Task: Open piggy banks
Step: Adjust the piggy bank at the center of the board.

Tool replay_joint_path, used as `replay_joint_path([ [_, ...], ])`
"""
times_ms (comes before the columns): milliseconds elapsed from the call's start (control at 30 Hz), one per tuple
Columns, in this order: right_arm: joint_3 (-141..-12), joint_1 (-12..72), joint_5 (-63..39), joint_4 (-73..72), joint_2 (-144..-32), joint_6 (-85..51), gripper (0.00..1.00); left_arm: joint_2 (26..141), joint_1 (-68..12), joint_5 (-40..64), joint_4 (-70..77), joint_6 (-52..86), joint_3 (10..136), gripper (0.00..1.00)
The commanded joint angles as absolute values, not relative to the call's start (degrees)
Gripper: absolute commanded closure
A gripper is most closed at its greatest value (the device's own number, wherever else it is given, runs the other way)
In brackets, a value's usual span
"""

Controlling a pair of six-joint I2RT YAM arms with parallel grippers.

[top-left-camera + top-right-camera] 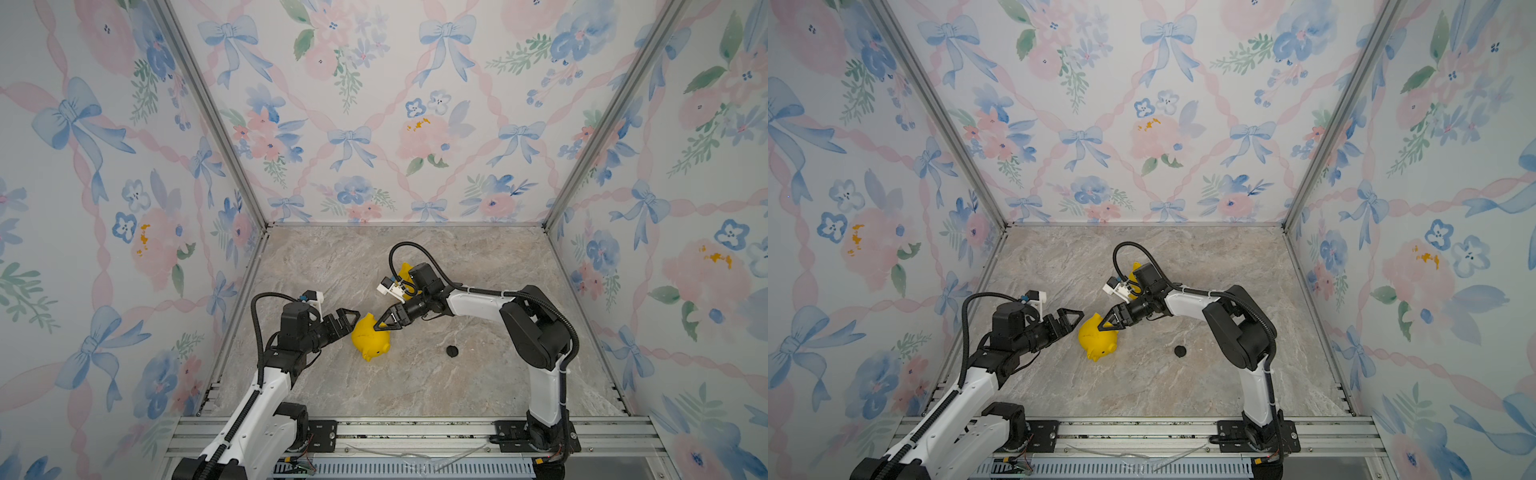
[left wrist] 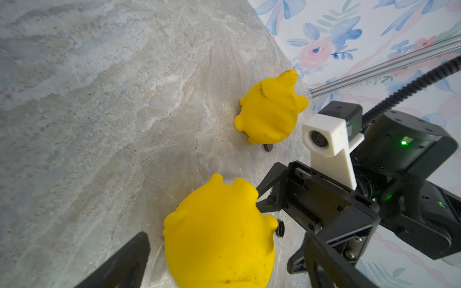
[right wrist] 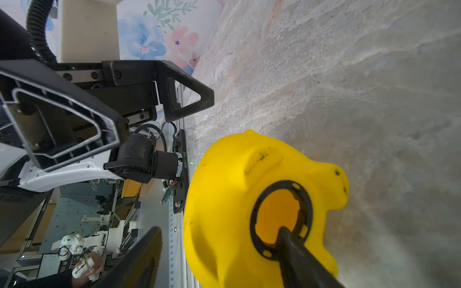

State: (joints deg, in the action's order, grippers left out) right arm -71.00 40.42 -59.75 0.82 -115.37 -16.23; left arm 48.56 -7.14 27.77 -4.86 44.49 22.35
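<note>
- Marble table (image 1: 478, 257), walled on three sides, with open room toward the front.
- Near piggy bank (image 1: 371, 340) lies mid-table, its belly hole (image 3: 277, 214) unplugged; the far piggy bank (image 1: 404, 269) sits farther back.
- Left jaws gape wide just beside the near one; right jaws stand parted, one finger (image 3: 296, 251) in the hole.

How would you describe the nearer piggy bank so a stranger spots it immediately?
On the marble table, look between the left gripper and right gripper. The yellow piggy bank there lies tipped over, belly hole showing; its twin sits farther back, hidden behind the right arm.
</note>
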Motion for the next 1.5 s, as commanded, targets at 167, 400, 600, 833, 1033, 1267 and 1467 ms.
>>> replay_joint_path([
  [167,-61.7,41.9,-59.5,-9.6,-110.7,-23.0,0.27,48.6,-7.3,31.6,-0.2,47.6,18.8,0.02],
  [400,-58.1,43.2,-57.2,-21.2,-111.1,-32.4,0.26,49.4,-8.5,32.7,2.5,47.9,17.5,0.02],
  [600,-55.8,42.8,-56.2,-29.3,-112.9,-38.5,0.26,48.0,-8.5,30.3,-0.3,46.9,17.9,0.02],
  [833,-52.6,41.6,-57.4,-39.6,-114.7,-44.4,0.26,46.1,-8.5,31.4,-1.3,48.3,15.8,0.02],
  [1033,-52.0,41.8,-56.3,-37.8,-114.4,-42.9,0.26,39.8,-8.5,31.1,-4.5,50.5,13.4,0.02],
  [1267,-51.6,41.8,-54.1,-33.5,-114.4,-40.2,0.25,32.5,-8.9,31.9,-6.3,54.1,11.2,0.02],
  [1467,-51.4,42.0,-51.4,-28.8,-113.6,-37.3,0.25,29.9,-9.3,34.3,-6.5,56.4,9.7,0.02],
])
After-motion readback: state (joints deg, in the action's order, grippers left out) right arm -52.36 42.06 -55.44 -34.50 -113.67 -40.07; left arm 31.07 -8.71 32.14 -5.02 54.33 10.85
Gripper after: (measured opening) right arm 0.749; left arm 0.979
